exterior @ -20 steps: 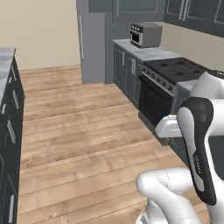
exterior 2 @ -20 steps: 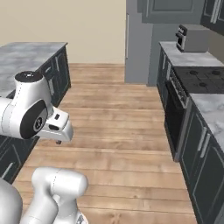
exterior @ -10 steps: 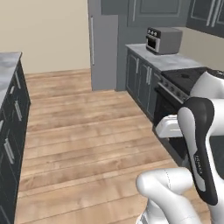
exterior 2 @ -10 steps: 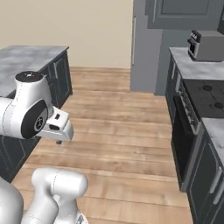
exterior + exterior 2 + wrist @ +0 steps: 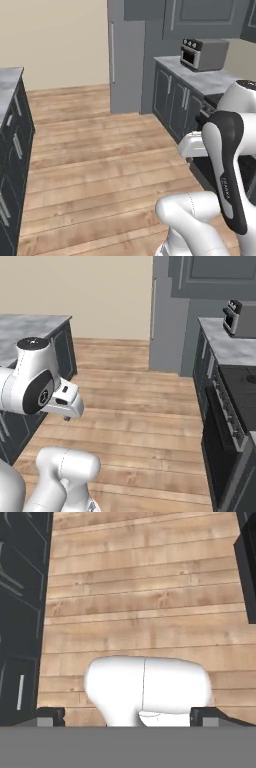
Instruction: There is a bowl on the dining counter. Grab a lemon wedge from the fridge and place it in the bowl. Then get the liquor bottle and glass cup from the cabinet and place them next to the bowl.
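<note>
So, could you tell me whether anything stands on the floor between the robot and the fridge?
Nothing visible does. Bare wood floor runs from the robot to the fridge at the far end, between the dining counter and the wall counter.

The fridge (image 5: pixel 127 55) is running off the top edge at 12 o'clock in the left base view, with its doors too plain to tell apart, and the cabinet (image 5: pixel 215 276) above the counter is being cropped at 1 o'clock in the right base view. The dining counter (image 5: pixel 30 331) is slipping past the edge at 9 o'clock, its far end clear of the arm. The stove (image 5: pixel 240 386) is getting cut off at 3 o'clock.
</note>
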Available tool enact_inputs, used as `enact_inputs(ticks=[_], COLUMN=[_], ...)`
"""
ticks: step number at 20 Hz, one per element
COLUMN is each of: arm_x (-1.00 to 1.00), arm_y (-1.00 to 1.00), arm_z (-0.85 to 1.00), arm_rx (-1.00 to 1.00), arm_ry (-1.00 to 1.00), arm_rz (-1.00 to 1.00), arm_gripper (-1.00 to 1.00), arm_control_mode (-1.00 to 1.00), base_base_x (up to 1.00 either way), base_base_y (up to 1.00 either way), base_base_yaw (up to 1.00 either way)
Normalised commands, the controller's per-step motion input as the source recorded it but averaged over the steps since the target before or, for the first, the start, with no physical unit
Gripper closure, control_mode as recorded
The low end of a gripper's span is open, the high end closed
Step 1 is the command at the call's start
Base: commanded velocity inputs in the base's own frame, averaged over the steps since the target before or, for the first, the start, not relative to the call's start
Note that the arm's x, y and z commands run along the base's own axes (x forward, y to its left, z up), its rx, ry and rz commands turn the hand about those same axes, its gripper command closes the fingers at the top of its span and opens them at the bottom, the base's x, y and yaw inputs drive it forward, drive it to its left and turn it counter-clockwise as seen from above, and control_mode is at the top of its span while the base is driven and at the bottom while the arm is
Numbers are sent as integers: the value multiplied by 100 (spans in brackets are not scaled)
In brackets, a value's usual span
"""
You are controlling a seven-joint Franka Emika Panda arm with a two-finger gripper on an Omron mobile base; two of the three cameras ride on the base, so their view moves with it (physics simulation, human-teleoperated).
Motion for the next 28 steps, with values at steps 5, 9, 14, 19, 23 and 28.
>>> enact_inputs(ticks=[5,9,14,19,23,28], arm_x=[0,0,0,0,0,0], arm_y=[0,0,0,0,0,0], arm_z=[0,0,0,0,0,0], arm_rx=[0,0,0,0,0,0], arm_ry=[0,0,0,0,0,0], arm_rz=[0,0,0,0,0,0], arm_gripper=[-100,-100,-100,-100,-100,-100], arm_control_mode=[100,100,100,100,100,100], base_base_x=[100,100,100,100,100,100], base_base_y=[0,0,0,0,2,3], base_base_yaw=[-3,-8,-17,-26,-32,-39])
